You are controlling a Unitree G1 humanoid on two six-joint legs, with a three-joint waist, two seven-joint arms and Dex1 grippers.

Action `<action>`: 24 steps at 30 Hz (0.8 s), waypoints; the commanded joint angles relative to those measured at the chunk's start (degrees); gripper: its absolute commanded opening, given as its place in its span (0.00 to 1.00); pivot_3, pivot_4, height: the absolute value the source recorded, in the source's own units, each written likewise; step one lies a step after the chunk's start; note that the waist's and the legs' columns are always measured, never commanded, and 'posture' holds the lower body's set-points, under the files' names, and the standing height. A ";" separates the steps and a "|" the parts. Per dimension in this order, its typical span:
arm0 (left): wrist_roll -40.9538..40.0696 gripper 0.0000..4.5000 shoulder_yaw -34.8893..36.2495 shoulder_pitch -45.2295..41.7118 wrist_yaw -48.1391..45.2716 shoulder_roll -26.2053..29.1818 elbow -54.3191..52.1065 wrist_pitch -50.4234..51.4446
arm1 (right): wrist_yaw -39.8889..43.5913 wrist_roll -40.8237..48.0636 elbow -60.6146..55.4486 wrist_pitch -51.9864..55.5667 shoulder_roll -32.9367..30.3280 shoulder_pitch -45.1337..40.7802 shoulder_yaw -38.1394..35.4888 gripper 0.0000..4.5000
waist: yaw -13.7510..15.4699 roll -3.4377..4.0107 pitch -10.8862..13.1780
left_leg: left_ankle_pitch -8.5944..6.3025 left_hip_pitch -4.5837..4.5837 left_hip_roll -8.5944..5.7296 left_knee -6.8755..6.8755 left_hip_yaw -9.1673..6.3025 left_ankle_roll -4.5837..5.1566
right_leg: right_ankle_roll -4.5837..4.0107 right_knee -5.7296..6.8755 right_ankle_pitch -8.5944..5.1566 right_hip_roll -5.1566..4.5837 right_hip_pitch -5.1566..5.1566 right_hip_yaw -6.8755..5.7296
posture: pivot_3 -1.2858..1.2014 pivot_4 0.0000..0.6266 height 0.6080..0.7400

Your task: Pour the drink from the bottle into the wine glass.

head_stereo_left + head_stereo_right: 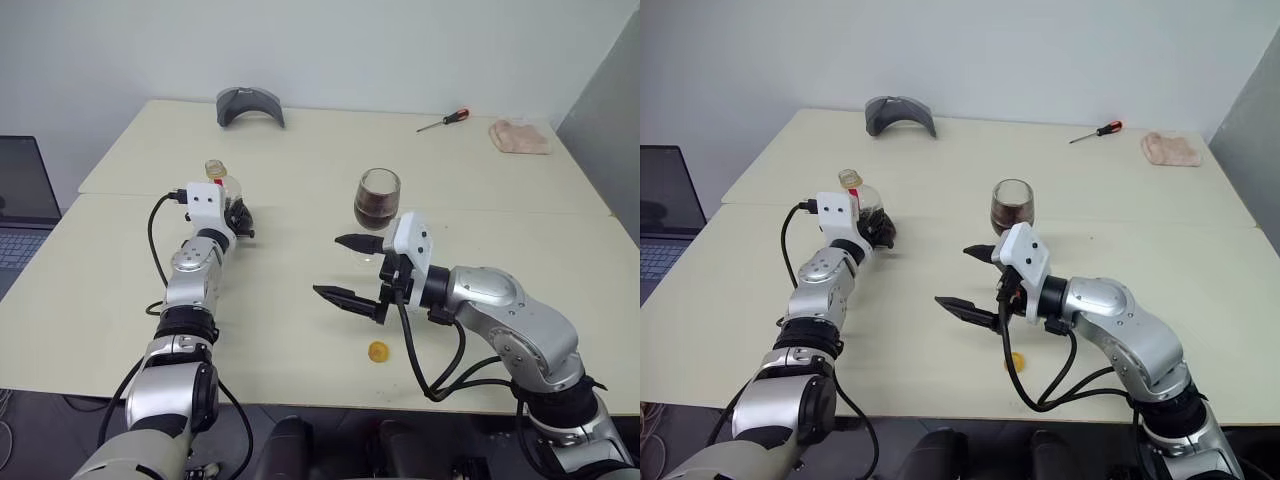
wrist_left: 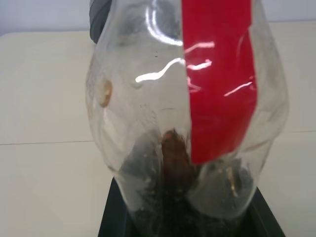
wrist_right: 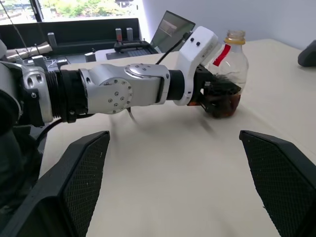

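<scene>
Clamped on the bottle [image 3: 228, 74] low on its round body, the left gripper [image 3: 217, 96] holds it upright at the left of the table, its open neck uppermost and only a little dark drink [image 3: 224, 106] left at the bottom. Spread wide and empty, the right gripper [image 1: 345, 270] hangs over the middle of the table, pointing toward the robot's left.

Largest is the pale cream table [image 1: 300, 190], two tops pushed together with a seam running across it, set against a plain white wall [image 1: 350, 50], with a grey panel [image 1: 610, 130] at the far right. A laptop [image 1: 22, 195] sits off the table's left edge. On the far side lie a grey curved object [image 1: 249, 104], a crumpled beige cloth [image 1: 519, 136] and a red-handled screwdriver [image 1: 444, 121].

The wine glass [image 1: 377, 200] stands just beyond the right gripper, its bowl about half full of the dark brown drink. Smallest, the yellow cap [image 1: 377, 351] lies near the table's front edge, below the right gripper.
</scene>
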 commanded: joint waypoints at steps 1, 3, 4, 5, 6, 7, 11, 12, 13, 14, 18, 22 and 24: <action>1.20 0.24 -0.82 -1.12 -0.43 0.97 1.45 -2.67 | 0.26 -0.41 -0.64 -1.56 0.33 -1.08 -0.74 1.00 | 0.00 0.00 0.00 | 0.00 0.00 0.00 0.00 0.00 0.00 | 0.00 0.00 0.00 0.00 0.00 0.00 | 0.52 0.24 1.00; 1.35 0.37 -0.86 -0.74 -0.44 0.91 1.37 -3.40 | 0.33 -0.43 -0.88 -1.54 0.24 -0.82 -0.92 1.00 | -0.01 0.00 0.00 | 0.00 0.00 0.00 0.00 0.00 0.00 | 0.00 0.00 0.00 0.00 0.00 0.00 | 0.52 0.24 1.00; 1.38 0.46 -0.83 -0.61 -0.44 0.86 1.28 -3.61 | 0.37 -0.42 -0.97 -1.53 0.18 -0.71 -0.99 1.00 | -0.01 0.00 0.00 | 0.00 0.00 0.00 0.00 0.00 0.00 | 0.00 0.00 0.00 0.00 0.00 0.00 | 0.52 0.24 1.00; 1.60 0.52 -0.94 -0.13 -0.33 0.83 0.69 -3.96 | 0.37 -0.39 -1.14 -1.48 0.05 -0.57 -1.12 1.00 | -0.01 0.00 0.00 | 0.00 0.00 0.00 0.00 0.00 0.00 | 0.00 0.00 0.00 0.00 0.00 0.00 | 0.52 0.24 1.00; 1.62 0.59 -0.91 0.29 -0.27 0.75 0.19 -4.16 | 0.38 -0.38 -1.26 -1.44 -0.09 -0.46 -1.22 1.00 | -0.01 0.00 0.00 | 0.00 0.00 0.00 0.00 0.00 0.00 | 0.00 0.00 0.00 0.00 0.00 0.00 | 0.52 0.24 1.00; 1.47 0.67 -0.71 0.66 -0.08 0.61 -0.26 -4.24 | 0.37 -0.44 -1.38 -1.43 -0.25 -0.39 -1.29 1.00 | -0.01 0.00 0.00 | 0.00 0.00 0.01 0.00 0.00 0.00 | 0.00 0.00 0.00 0.00 0.00 0.00 | 0.52 0.24 1.00; 1.04 0.93 -0.58 1.85 -0.32 0.37 -1.87 -4.35 | 0.27 -0.21 -1.93 -1.17 -0.69 -0.38 -1.73 1.00 | -0.02 0.00 0.00 | 0.00 0.00 0.01 0.00 -0.01 0.00 | 0.00 0.00 0.00 0.00 0.00 -0.01 | 0.52 0.24 1.00; 0.94 1.00 -0.58 2.24 -0.44 0.33 -2.45 -4.22 | 0.27 -0.09 -2.17 -1.07 -0.83 -0.34 -1.87 1.00 | -0.02 0.00 0.00 | 0.00 0.00 0.01 -0.01 -0.01 0.00 | 0.00 0.00 0.00 0.00 0.00 0.00 | 0.52 0.24 1.00; 0.82 1.00 -0.53 2.58 -0.50 0.31 -2.95 -4.04 | 0.31 0.04 -2.36 -0.98 -0.96 -0.28 -1.98 1.00 | -0.01 0.00 0.00 | 0.00 0.00 0.01 -0.01 0.00 0.00 | 0.00 0.00 0.00 0.00 0.00 0.00 | 0.52 0.24 1.00; 0.75 1.00 -0.53 3.06 -0.58 0.31 -3.74 -3.84 | 0.39 0.16 -2.56 -0.89 -1.14 -0.21 -2.10 1.00 | -0.01 0.00 0.00 | 0.00 0.00 0.01 -0.01 0.00 0.00 | 0.00 0.00 0.00 0.00 0.00 0.00 | 0.52 0.24 1.00; 0.86 1.00 -0.80 6.29 -0.27 0.28 -10.07 -2.66 | 0.98 0.93 -3.74 -0.47 -2.49 0.46 -3.05 1.00 | -0.02 0.00 0.00 | 0.00 0.00 0.01 -0.02 -0.01 0.00 | 0.00 -0.01 0.00 0.00 0.00 0.00 | 0.52 0.24 1.00; 0.65 1.00 -0.08 12.77 1.63 0.24 -21.67 0.48 | 1.27 2.16 -5.57 -0.24 -4.67 3.08 -5.91 1.00 | -0.03 0.00 0.00 | 0.00 0.00 0.02 -0.03 -0.01 0.00 | 0.00 -0.02 0.00 -0.01 0.00 0.01 | 0.52 0.24 1.00; -0.79 1.00 0.66 17.49 2.11 -0.25 -30.01 3.90 | 1.48 2.02 -6.19 -0.83 -6.44 6.00 -8.01 1.00 | -0.01 0.00 -0.01 | 0.00 0.00 0.02 -0.05 0.00 0.00 | 0.00 -0.04 0.00 -0.04 0.01 0.02 | 0.52 0.24 1.00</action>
